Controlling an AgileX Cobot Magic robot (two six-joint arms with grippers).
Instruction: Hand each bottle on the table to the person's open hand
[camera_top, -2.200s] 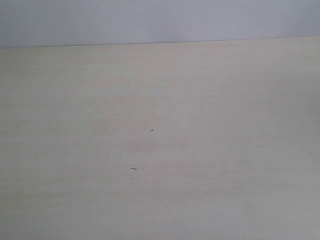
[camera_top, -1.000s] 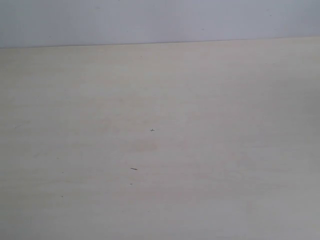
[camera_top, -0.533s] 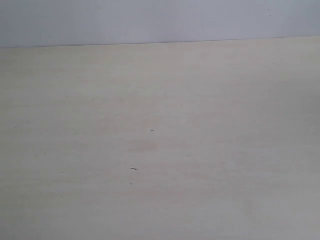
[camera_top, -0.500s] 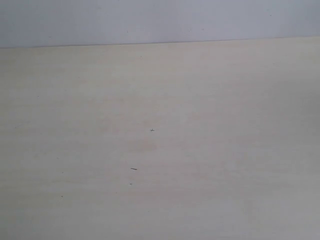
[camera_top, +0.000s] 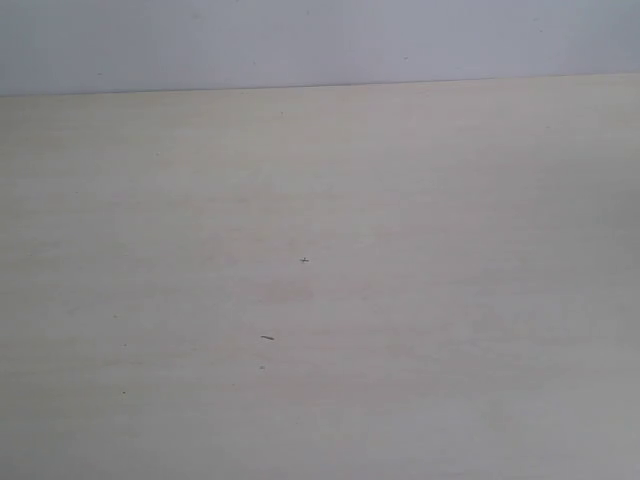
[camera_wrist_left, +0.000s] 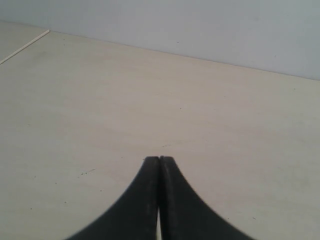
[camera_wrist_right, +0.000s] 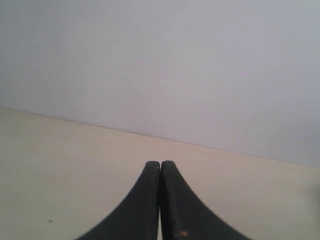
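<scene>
While the pale table runs flat up to the grey wall, the left gripper and the right gripper each hang over it with black jaws pressed together, gripping nothing. Where the bottles are I cannot tell

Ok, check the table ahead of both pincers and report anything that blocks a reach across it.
Nothing visible blocks either one. Ahead of the shut left pincer and the shut right pincer lies only the table, marked by tiny dark specks. No bottle or open hand shows in any view.
</scene>
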